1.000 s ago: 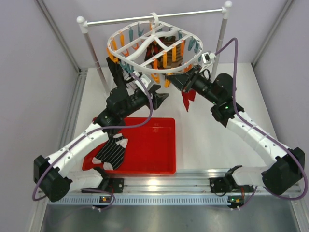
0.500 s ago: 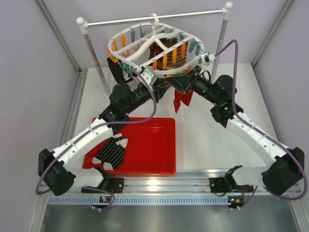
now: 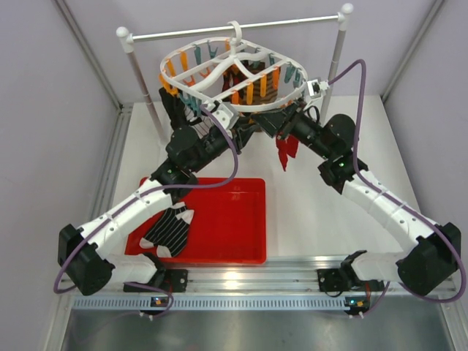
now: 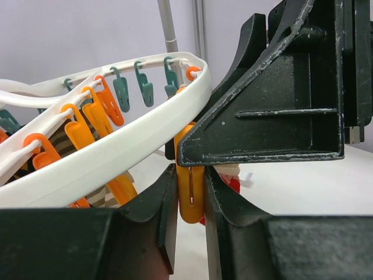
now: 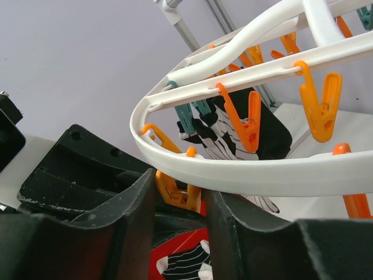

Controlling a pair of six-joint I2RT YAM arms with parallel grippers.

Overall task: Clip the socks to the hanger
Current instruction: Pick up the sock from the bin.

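Pinching an orange plastic clip point(image 4: 189, 198), the left gripper point(image 4: 189, 174) had its jaws narrowed onto it, one black finger on each side, just under the rim of the large white plastic drying hanger point(image 4: 116, 150). Right gripper point(image 5: 179, 184) sat close opposite under the same rim, jaws partly apart in its wrist view, another orange clip point(image 5: 175, 195) showing in the gap. A small dark red sock point(image 3: 286, 150) dangled just below it; could not tell if those jaws gripped it. The hanger hung by its hook from a white rod on two posts point(image 3: 183, 29), tilted, with teal clips point(image 4: 143, 87) and orange ones along its bars. A black sock with white stripes point(image 5: 233, 131) and a brown striped sock point(image 3: 267, 84) hung inside the frame. Nearer the arm bases, a red rectangular plastic tray point(image 3: 234, 219) lay flat on the white table point(image 3: 307, 219), holding one black sock with thin white stripes and white toe point(image 3: 170, 230) at its left end.
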